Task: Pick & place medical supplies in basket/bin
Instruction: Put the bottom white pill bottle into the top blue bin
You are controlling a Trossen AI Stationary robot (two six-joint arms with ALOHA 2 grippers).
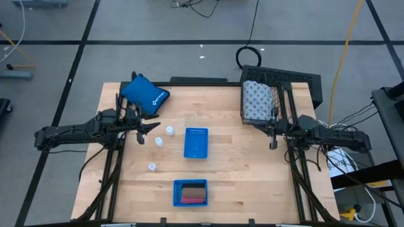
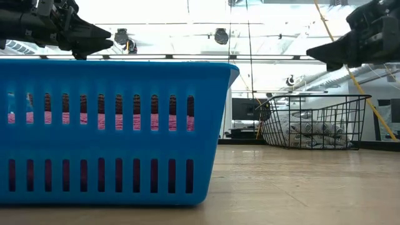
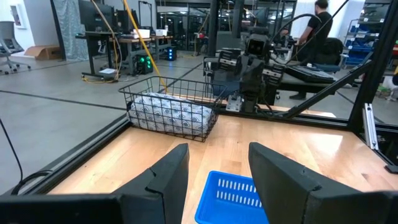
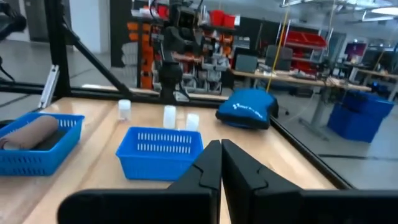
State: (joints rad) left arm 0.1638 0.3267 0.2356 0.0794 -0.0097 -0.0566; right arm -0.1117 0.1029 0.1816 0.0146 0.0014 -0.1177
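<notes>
The black wire basket (image 1: 281,79) stands at the table's far right, and the white roll with grey dots (image 1: 257,101) lies on its floor. Three small white bottles (image 1: 170,130) (image 1: 159,141) (image 1: 152,166) stand upright on the table left of centre. Pink and brown blocks (image 1: 190,192) lie in the near blue tray (image 1: 176,192). My left gripper (image 1: 154,128) hovers open above the table, next to the bottles, pointing level with nothing between its fingers (image 3: 217,152). My right gripper (image 1: 273,144) is shut and empty (image 4: 221,144), just nearer than the basket and above the table.
An empty blue tray (image 1: 196,142) sits at the table's centre. A blue pouch (image 1: 145,94) lies at the far left, behind my left gripper. Bare wood lies between the centre tray and my right arm. A person stands in the room beyond the table (image 3: 320,18).
</notes>
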